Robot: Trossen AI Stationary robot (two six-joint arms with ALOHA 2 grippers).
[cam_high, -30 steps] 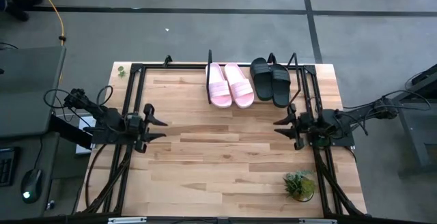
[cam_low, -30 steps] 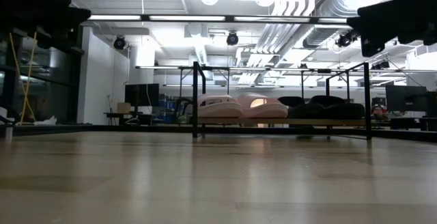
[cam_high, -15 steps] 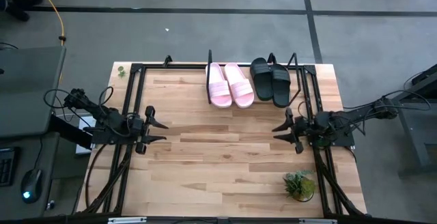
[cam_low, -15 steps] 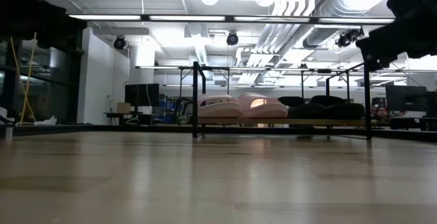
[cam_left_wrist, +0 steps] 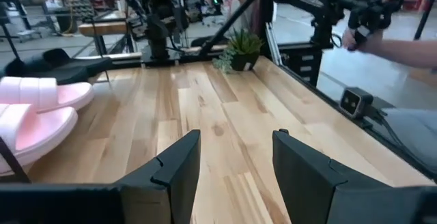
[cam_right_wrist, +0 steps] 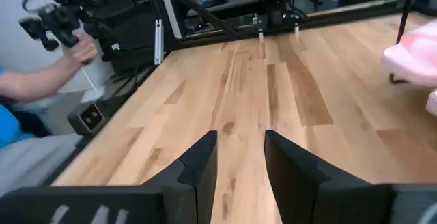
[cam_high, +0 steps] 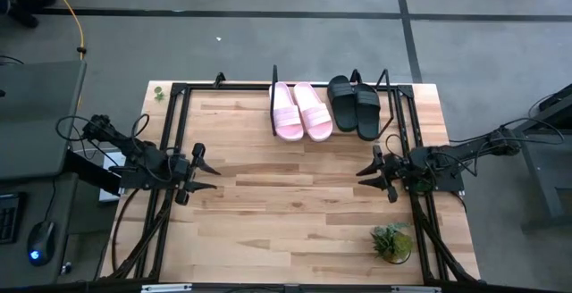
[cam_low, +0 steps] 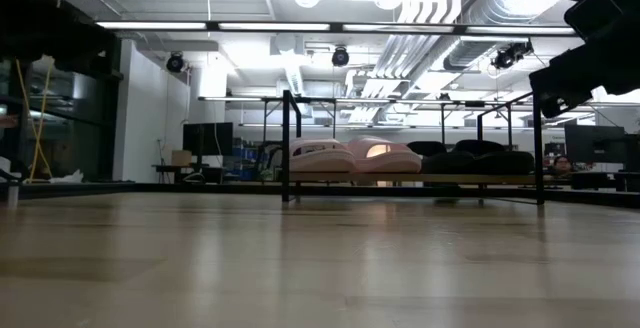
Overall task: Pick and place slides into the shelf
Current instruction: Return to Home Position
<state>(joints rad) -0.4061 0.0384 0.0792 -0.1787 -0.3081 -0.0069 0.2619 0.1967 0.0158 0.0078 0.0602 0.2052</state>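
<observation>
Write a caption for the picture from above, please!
Two pink slides and two black slides sit in a row on the shelf, with the left gripper and right gripper open and empty.

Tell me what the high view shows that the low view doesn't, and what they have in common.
Only the high view: the potted plant, and the left arm and right arm whole, jaws open, near the table's sides. Only the low view: the room behind, with ceiling lights and pipes. Both: two pink slides and two black slides side by side on the shelf; the low view catches only dark parts of the arms.
</observation>
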